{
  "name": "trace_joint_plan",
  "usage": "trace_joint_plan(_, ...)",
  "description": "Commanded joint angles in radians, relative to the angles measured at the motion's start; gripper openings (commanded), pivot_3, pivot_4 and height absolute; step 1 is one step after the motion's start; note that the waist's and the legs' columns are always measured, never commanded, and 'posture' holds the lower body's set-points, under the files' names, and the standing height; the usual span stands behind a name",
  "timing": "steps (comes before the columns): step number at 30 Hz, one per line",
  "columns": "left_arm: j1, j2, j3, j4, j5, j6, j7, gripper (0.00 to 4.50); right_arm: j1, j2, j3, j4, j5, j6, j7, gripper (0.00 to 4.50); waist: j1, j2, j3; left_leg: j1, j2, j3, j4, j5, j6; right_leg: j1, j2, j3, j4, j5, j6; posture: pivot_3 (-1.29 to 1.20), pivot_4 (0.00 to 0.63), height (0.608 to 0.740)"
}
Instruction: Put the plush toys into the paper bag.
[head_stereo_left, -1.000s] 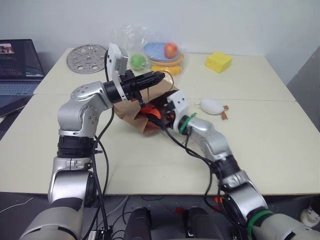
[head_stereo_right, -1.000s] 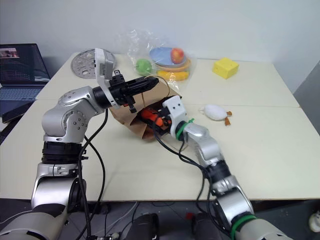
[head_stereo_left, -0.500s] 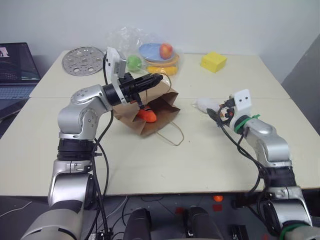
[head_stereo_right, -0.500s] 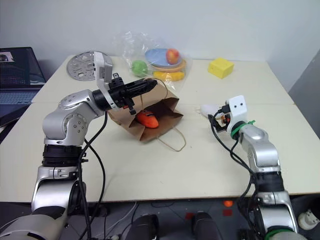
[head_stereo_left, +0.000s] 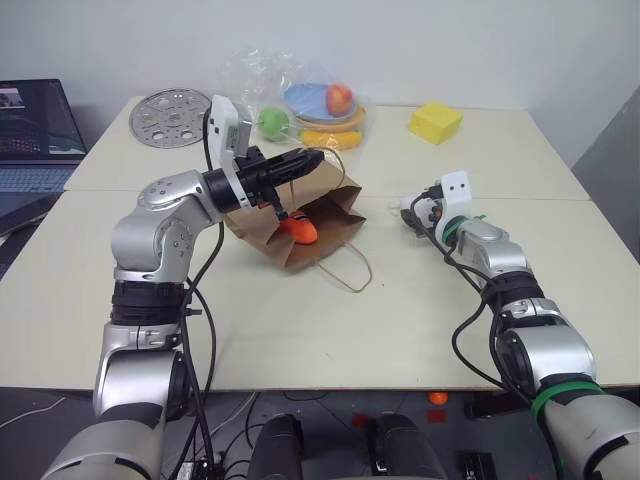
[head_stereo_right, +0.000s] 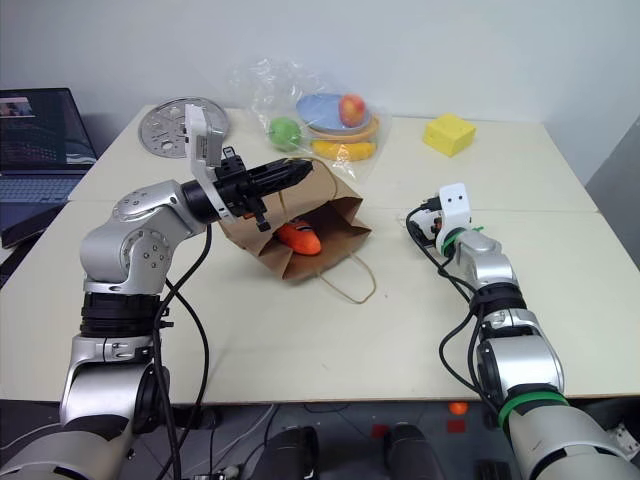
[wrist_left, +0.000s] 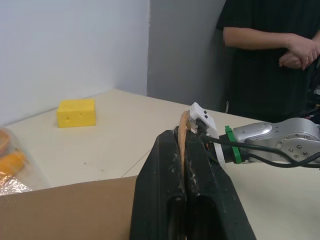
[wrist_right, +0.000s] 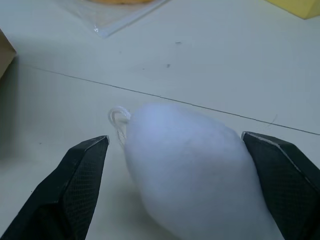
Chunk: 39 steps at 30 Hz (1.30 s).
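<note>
At centre left of the head views, the left claw (head_stereo_left: 310, 158) was pressed together on a thin twisted-paper handle (wrist_left: 183, 131) of the plain brown kraft paper bag (head_stereo_left: 305, 232), holding the bag's upper edge raised off the cream desk (head_stereo_left: 300, 320). The bag lay on its side with its mouth facing the lower right of the frame; its other loop handle (head_stereo_left: 352, 268) trailed on the desk in front of it. The orange plush carrot (head_stereo_left: 298, 229) lay inside the bag mouth.

At centre right, the right claw (wrist_right: 187, 170) stood spread wide, one finger on either side of the white oval plush toy (wrist_right: 195, 172), which lay on the desk; a small white loop (wrist_right: 118, 120) stuck out from its end. Whether the fingers touched it could not be told.

At the upper centre sat a clear plastic bag of fruit (head_stereo_left: 300, 100), with a yellow block (head_stereo_left: 436, 122) to its right and a grey perforated disc (head_stereo_left: 172, 117) to its left. A laptop (head_stereo_left: 35, 135) showed at the left edge. A person in a dark shirt (wrist_left: 270, 45) stood beyond the desk in the left wrist view.
</note>
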Motion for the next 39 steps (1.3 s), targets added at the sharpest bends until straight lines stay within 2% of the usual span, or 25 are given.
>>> trace_joint_plan(1, -0.004, 0.019, 0.027, -0.049, -0.020, 0.002, 0.008, 0.00, -0.021, -0.012, 0.024, 0.019, -0.042, -0.040, 0.012, 3.62, -0.001, 0.000, 0.000, 0.000, 0.000, 0.000, 0.000, 0.000, 0.000, 0.000, 0.000, 0.000, 0.000, 0.000, 0.000, 0.00, 0.150, 0.740)
trace_joint_plan(3, -0.002, 0.018, 0.024, -0.049, -0.019, 0.000, 0.010, 0.00, -0.013, -0.024, 0.055, 0.023, -0.081, -0.055, 0.018, 3.16, -0.001, 0.000, 0.000, 0.000, 0.000, 0.000, 0.001, 0.000, 0.000, 0.000, 0.000, 0.000, 0.001, 0.000, 0.000, 0.00, 0.150, 0.740)
trace_joint_plan(6, -0.005, 0.013, 0.022, -0.048, -0.018, -0.001, 0.013, 0.00, -0.007, -0.036, 0.066, 0.028, -0.103, -0.081, 0.008, 2.01, -0.001, 0.000, 0.000, 0.000, 0.000, 0.000, 0.001, 0.000, 0.000, 0.000, 0.000, 0.000, 0.001, 0.000, 0.000, 0.00, 0.150, 0.740)
trace_joint_plan(10, -0.012, 0.008, 0.017, -0.036, -0.015, -0.007, 0.011, 0.00, -0.001, -0.044, 0.050, 0.030, -0.093, -0.093, 0.017, 0.70, 0.000, 0.000, 0.000, 0.000, 0.000, 0.000, 0.001, 0.000, 0.000, 0.000, 0.000, 0.000, 0.001, 0.000, 0.000, 0.00, 0.150, 0.740)
trace_joint_plan(13, -0.015, 0.005, 0.014, -0.029, -0.012, -0.011, 0.007, 0.00, 0.016, -0.055, 0.036, -0.018, -0.076, -0.093, 0.030, 0.05, 0.001, 0.000, 0.000, 0.000, 0.000, 0.000, 0.001, 0.000, 0.000, 0.001, 0.000, 0.000, 0.000, 0.000, 0.000, 0.00, 0.150, 0.740)
trace_joint_plan(17, -0.018, -0.001, 0.013, -0.021, -0.012, -0.015, 0.007, 0.00, 0.073, -0.062, 0.017, -0.212, -0.031, -0.054, 0.080, 0.02, 0.002, 0.000, 0.000, 0.000, 0.000, 0.000, 0.001, 0.000, 0.000, 0.000, 0.000, 0.000, 0.000, 0.000, 0.000, 0.00, 0.150, 0.740)
trace_joint_plan(21, -0.026, -0.007, 0.019, -0.005, -0.011, -0.018, 0.013, 0.00, 0.292, -0.092, 0.049, -0.874, 0.127, 0.296, 0.178, 0.02, 0.005, 0.001, 0.000, 0.000, 0.000, -0.001, 0.001, 0.000, 0.000, 0.000, 0.000, -0.001, 0.002, 0.000, 0.001, 0.00, 0.150, 0.740)
trace_joint_plan(22, -0.025, -0.007, 0.019, -0.006, -0.011, -0.017, 0.011, 0.00, 0.327, -0.097, 0.054, -0.984, 0.159, 0.374, 0.182, 0.02, 0.004, 0.001, 0.000, -0.001, 0.000, -0.001, 0.000, 0.000, 0.000, -0.001, 0.000, -0.001, 0.002, -0.001, 0.001, 0.00, 0.150, 0.740)
trace_joint_plan(27, -0.034, -0.009, 0.020, -0.004, -0.016, -0.011, 0.008, 0.00, 0.408, -0.077, 0.080, -1.288, 0.274, 0.656, 0.149, 0.02, 0.000, 0.001, 0.000, 0.000, 0.001, -0.002, 0.000, 0.000, -0.001, 0.000, 0.001, -0.002, 0.002, -0.001, 0.001, 0.00, 0.150, 0.740)
trace_joint_plan(31, -0.040, -0.007, 0.017, -0.020, -0.039, 0.012, -0.016, 0.00, 0.365, 0.058, 0.148, -1.279, 0.250, 0.711, 0.045, 0.02, 0.000, 0.001, 0.000, 0.001, 0.002, -0.001, 0.002, 0.000, -0.001, 0.000, 0.001, -0.001, 0.002, 0.000, -0.001, 0.00, 0.150, 0.740)
trace_joint_plan(34, -0.045, -0.008, 0.015, -0.020, -0.040, 0.015, -0.014, 0.00, 0.328, 0.100, 0.160, -1.216, 0.228, 0.699, 0.020, 0.02, 0.001, 0.001, 0.000, 0.001, 0.001, 0.000, 0.003, 0.000, -0.001, 0.000, 0.000, -0.001, 0.002, 0.000, -0.002, 0.00, 0.150, 0.740)
trace_joint_plan(39, -0.051, -0.006, 0.011, -0.039, -0.059, 0.039, -0.031, 0.00, 0.227, 0.190, 0.191, -0.969, 0.173, 0.589, -0.010, 0.02, 0.004, 0.000, 0.000, 0.000, 0.000, 0.001, 0.004, 0.000, 0.000, 0.001, -0.001, 0.000, 0.000, 0.001, -0.001, 0.00, 0.150, 0.740)
